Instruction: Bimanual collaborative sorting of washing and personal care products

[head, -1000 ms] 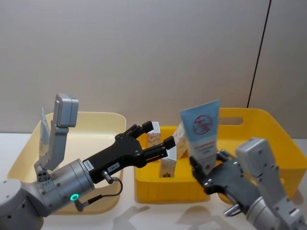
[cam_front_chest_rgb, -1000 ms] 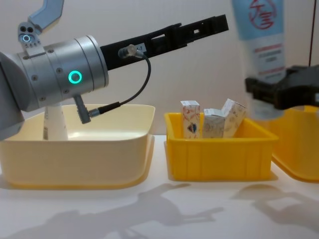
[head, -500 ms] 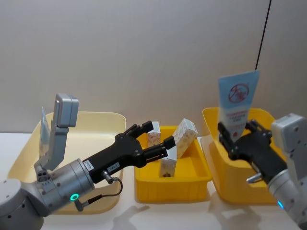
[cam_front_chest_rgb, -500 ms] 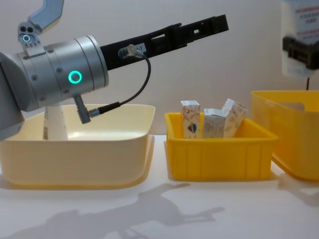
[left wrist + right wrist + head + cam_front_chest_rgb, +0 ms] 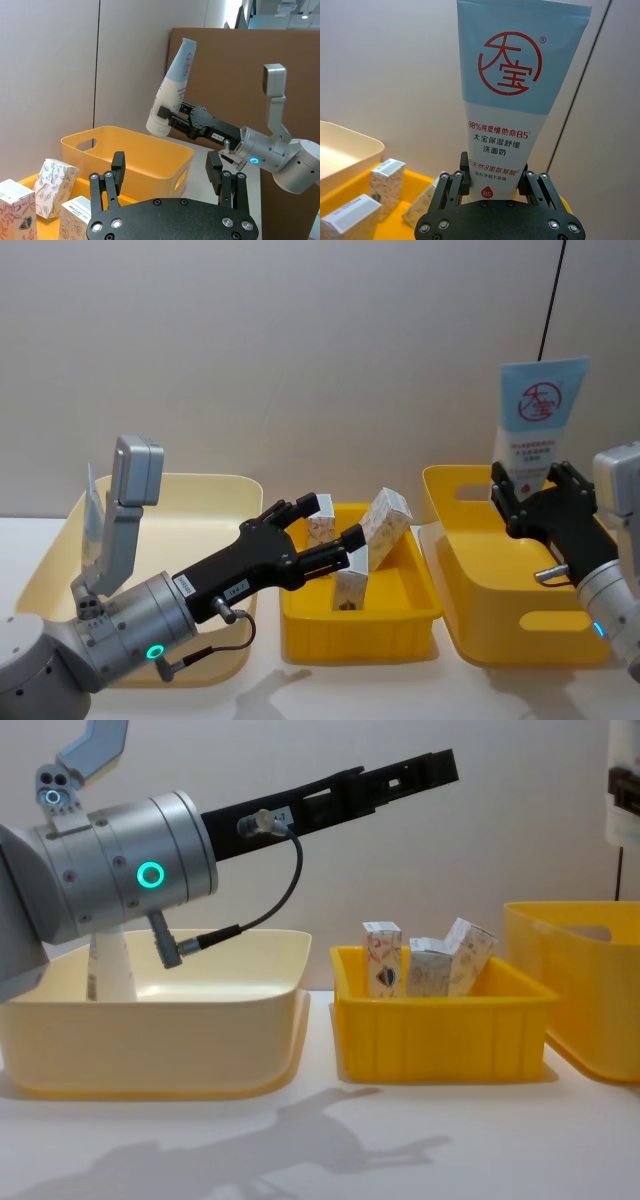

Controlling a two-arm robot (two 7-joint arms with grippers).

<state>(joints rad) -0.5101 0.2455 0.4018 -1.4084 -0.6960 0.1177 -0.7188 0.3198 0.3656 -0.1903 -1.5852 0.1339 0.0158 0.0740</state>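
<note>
My right gripper (image 5: 537,492) is shut on a tall pale blue squeeze tube (image 5: 535,430) with a red round logo, held upright above the large yellow bin (image 5: 480,570). The right wrist view shows the tube (image 5: 515,85) standing between the fingers (image 5: 452,186). My left gripper (image 5: 335,523) hovers open and holds nothing, above the small yellow bin (image 5: 300,615) that contains three whitish printed cartons (image 5: 430,968). In the left wrist view its fingers (image 5: 117,170) stand wide apart. Another tube (image 5: 110,965) stands in the cream bin (image 5: 150,1030), partly hidden by my left arm.
The three bins stand in a row on the white table: cream at left, small yellow in the middle, large yellow (image 5: 580,990) at right. A plain wall runs close behind them. My left arm (image 5: 120,870) reaches across above the cream bin.
My right gripper has carried the tube to the right and upward, from in front of the small yellow bin to above the large yellow bin. The left arm has stayed still.
</note>
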